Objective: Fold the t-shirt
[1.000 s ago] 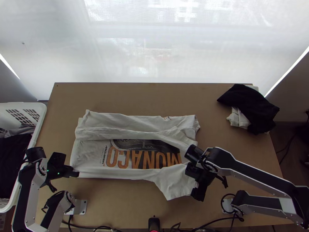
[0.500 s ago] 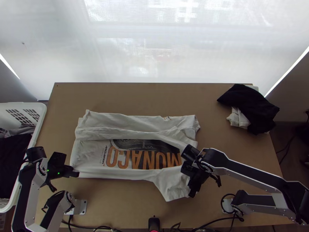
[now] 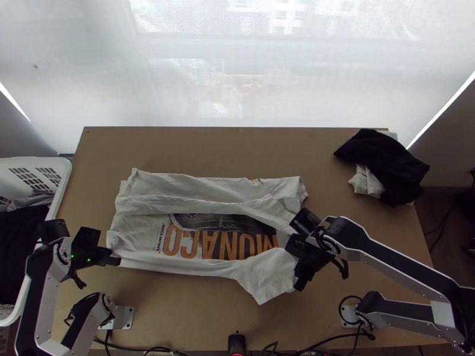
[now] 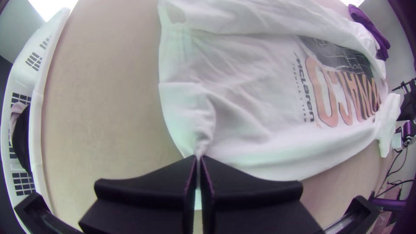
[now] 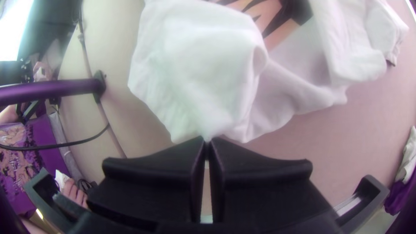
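The left gripper (image 4: 199,158) pinches a corner (image 4: 200,141) of the t-shirt (image 3: 136,234), which lies partly folded between the grippers; a shallow grip could slip. Its arm (image 3: 50,291) bends tightly behind it. Uneven lifting by the right gripper (image 5: 207,141), pinching the sleeve (image 5: 195,78), could skew the fold; its arm (image 3: 392,258) slants inward.

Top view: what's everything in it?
Table: one, brown, centre
T-shirt: one, white, on table
Basket: one, white, left of table
Laundry: count unclear, mostly black, in basket
Pile: one, black and white, far right corner
Backdrop: one, white, behind table
Cables: several, black, near edge
Device: one, black, near edge's middle
Plates: two, silver, near edge
Arms: two, silver-black, lower corners
Left gripper: one, black, holding shirt corner
Right gripper: one, black, holding sleeve
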Controlling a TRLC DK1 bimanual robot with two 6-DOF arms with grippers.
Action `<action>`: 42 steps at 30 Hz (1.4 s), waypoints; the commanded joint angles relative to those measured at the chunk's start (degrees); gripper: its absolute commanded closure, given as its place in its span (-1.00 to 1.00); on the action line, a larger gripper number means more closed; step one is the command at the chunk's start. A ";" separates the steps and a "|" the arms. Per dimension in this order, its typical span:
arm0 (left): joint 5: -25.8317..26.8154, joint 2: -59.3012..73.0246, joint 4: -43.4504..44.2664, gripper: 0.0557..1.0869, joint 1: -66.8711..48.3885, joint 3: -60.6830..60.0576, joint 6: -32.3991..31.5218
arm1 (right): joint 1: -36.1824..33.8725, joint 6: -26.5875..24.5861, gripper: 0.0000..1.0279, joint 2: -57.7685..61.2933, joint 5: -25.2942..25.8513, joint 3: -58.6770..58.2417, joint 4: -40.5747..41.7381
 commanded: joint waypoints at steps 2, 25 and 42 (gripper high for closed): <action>-0.09 1.80 -0.52 0.93 -0.06 5.35 -0.63 | -4.60 -0.27 0.94 -1.53 0.09 5.06 -1.17; 3.42 11.29 -6.40 0.93 -8.58 23.19 -11.01 | -14.54 -1.76 0.94 5.76 0.09 20.09 -0.99; 3.34 31.68 -1.39 0.93 -9.99 41.29 -14.70 | -23.06 -3.52 0.94 20.79 0.01 38.02 -0.55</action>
